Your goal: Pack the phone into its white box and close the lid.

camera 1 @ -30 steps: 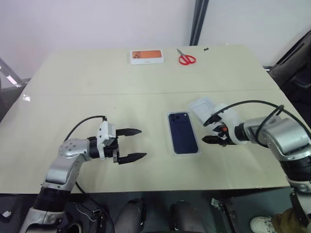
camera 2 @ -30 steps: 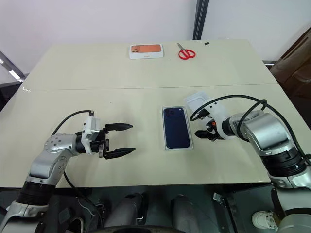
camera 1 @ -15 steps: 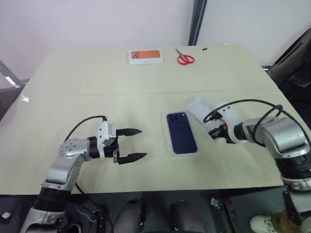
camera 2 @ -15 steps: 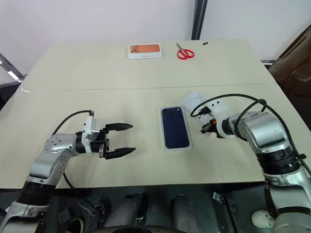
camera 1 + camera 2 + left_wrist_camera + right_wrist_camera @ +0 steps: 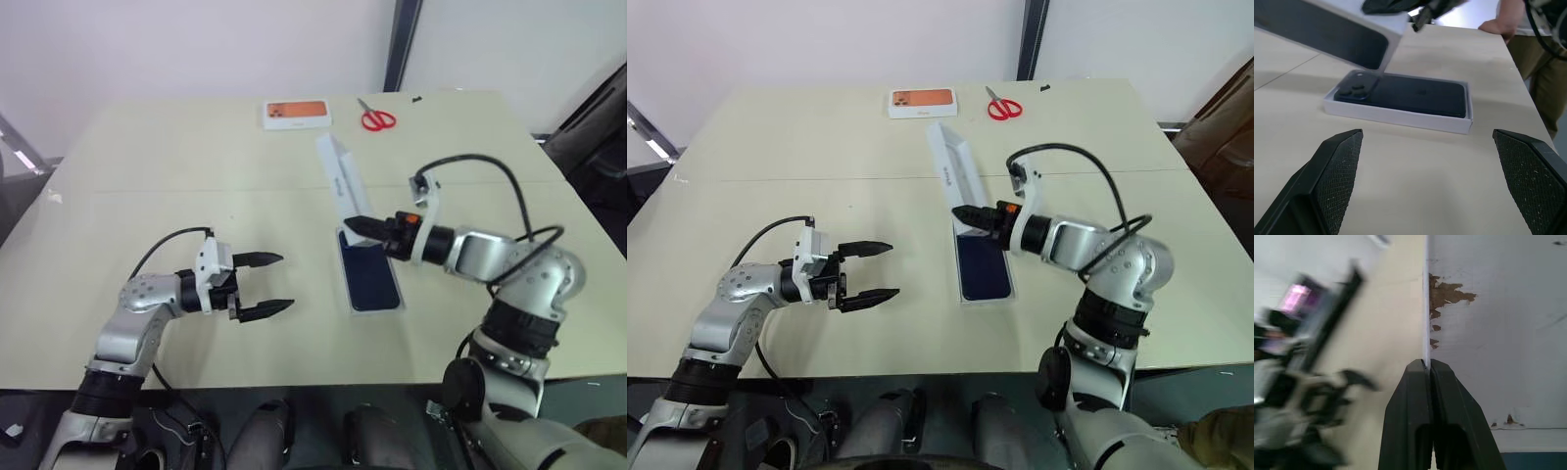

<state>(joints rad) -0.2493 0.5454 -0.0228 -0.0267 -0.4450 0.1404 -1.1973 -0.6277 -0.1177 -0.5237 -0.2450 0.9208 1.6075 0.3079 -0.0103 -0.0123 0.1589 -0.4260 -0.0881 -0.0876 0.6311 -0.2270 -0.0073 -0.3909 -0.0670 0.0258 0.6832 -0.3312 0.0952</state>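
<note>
Fingers (image 5: 1442, 396) of the right gripper (image 5: 355, 226) are pressed together on one edge of the lid (image 5: 338, 179) — the thin white wall runs straight up from between their tips in the right wrist view; the lid hangs tilted in the air, its gripped end just above the far end of the white box (image 5: 371, 309), its other end rising toward the far side of the table (image 5: 176, 157); in the left wrist view its underside, printed with a dark phone, slants over the box's camera end without touching it.

Inside the white box lies the phone (image 5: 369, 277), dark navy, flat, camera cluster at the far end; the box's low white walls frame it all round, and the box sits flat on the table near the front edge.

Left of the white box, well apart from it, the left gripper (image 5: 265, 286) hovers over the tabletop with its two black fingers (image 5: 1334, 178) spread wide and nothing between them; it points toward the box.

Far beyond the white box, near the table's back edge, lie an orange-printed white box (image 5: 296, 114) and, just to its right, red-handled scissors (image 5: 374, 118); a person's hand (image 5: 1497, 25) rests on the table edge past the box in the left wrist view.
</note>
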